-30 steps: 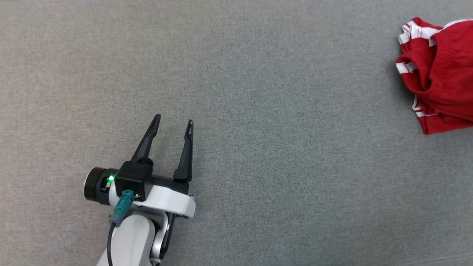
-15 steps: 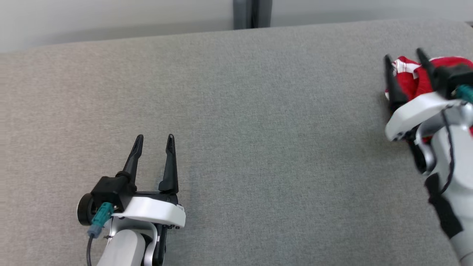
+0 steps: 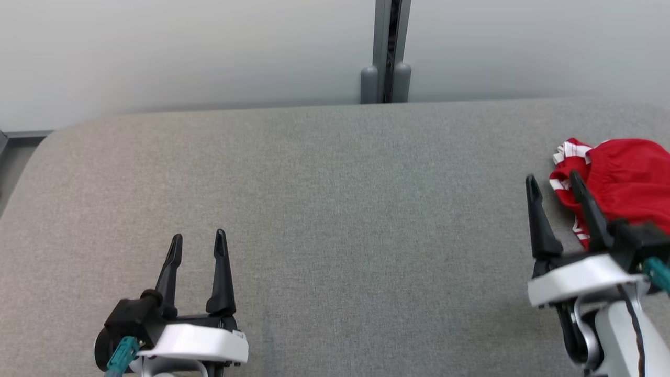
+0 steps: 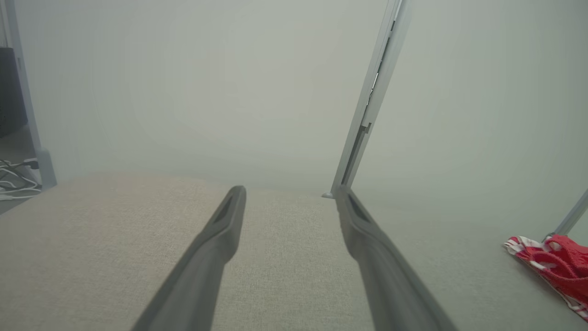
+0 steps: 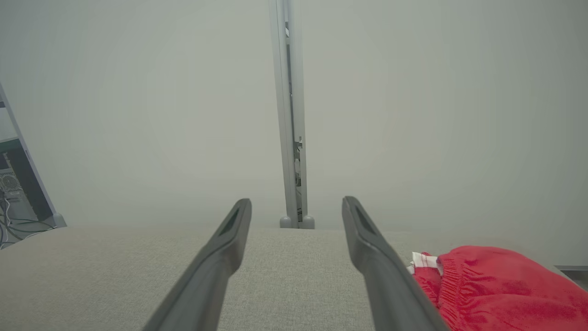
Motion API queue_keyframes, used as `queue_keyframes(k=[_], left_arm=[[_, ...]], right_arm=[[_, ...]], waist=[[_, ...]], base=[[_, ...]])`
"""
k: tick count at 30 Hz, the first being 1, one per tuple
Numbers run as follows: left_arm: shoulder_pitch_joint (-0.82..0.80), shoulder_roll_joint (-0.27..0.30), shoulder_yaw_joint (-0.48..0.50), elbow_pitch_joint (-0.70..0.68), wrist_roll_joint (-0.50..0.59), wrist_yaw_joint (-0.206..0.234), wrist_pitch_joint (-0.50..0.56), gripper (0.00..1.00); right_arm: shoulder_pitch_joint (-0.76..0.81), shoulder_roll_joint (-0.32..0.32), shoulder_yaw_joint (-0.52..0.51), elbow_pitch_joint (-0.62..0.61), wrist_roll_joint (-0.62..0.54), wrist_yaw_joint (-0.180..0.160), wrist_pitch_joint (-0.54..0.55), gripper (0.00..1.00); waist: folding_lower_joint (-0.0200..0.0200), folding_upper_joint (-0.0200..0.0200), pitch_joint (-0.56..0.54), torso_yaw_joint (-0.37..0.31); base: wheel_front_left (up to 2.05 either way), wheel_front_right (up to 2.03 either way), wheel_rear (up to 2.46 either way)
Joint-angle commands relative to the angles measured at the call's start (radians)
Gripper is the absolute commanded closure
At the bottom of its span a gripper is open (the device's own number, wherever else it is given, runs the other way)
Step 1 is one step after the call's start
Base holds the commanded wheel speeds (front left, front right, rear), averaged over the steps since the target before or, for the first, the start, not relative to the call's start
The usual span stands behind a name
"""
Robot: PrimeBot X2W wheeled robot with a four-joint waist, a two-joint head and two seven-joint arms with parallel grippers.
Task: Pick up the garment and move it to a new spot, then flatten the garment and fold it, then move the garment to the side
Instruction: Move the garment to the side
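The garment (image 3: 625, 175) is a crumpled red piece with white striped trim, lying at the far right of the grey fabric surface (image 3: 335, 209). It also shows in the left wrist view as the garment (image 4: 556, 266) and in the right wrist view as the garment (image 5: 496, 289). My right gripper (image 3: 554, 178) stands open just left of the garment, its right finger in front of the cloth's near edge, nothing between the fingers. My left gripper (image 3: 198, 238) is open and empty over the surface at the lower left, far from the cloth.
A pale wall with a grey vertical post (image 3: 386, 52) stands behind the surface's far edge. The surface's rounded left corner (image 3: 47, 141) drops off to the floor. Cables (image 4: 14, 177) lie on the floor to the left.
The head camera has tilted up, bringing the wall and far edge into view. My right arm has come into the picture beside the garment and has drawn back from over it. Both grippers stay open.
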Motion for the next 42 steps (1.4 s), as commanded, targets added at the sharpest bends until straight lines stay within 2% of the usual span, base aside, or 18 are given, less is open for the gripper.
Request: queue_keyframes(k=[1,11,20,29,42], left_arm=[[0.015,0.003,0.007,-0.016,0.011,-0.018,-0.001,0.0],[0.116,0.003,0.061,-0.026,0.024,-0.055,-0.001,0.0],[0.148,0.003,0.059,0.028,0.079,-0.071,-0.001,0.0],[0.148,0.003,0.05,0.064,0.082,-0.074,-0.001,0.0],[0.137,0.003,0.03,0.078,0.08,-0.067,-0.001,0.0]], right_arm=[[0.045,0.008,-0.013,-0.024,0.006,0.0,-0.004,0.0],[0.279,0.067,-0.052,-0.204,-0.002,0.0,-0.004,0.0],[0.369,0.082,-0.05,-0.208,-0.041,0.0,-0.004,0.0],[0.379,0.085,-0.028,-0.201,-0.027,0.0,-0.004,0.0],[0.385,0.056,0.009,-0.2,-0.007,0.0,-0.004,0.0]], waist=[[0.0,0.0,-0.034,0.009],[0.0,0.0,-0.092,0.007],[0.0,0.0,-0.123,0.009],[0.0,0.0,-0.138,0.015],[0.0,0.0,-0.153,0.021]], base=[[0.0,0.0,0.0],[0.0,0.0,0.0],[0.0,0.0,0.0],[0.0,0.0,0.0],[0.0,0.0,0.0]])
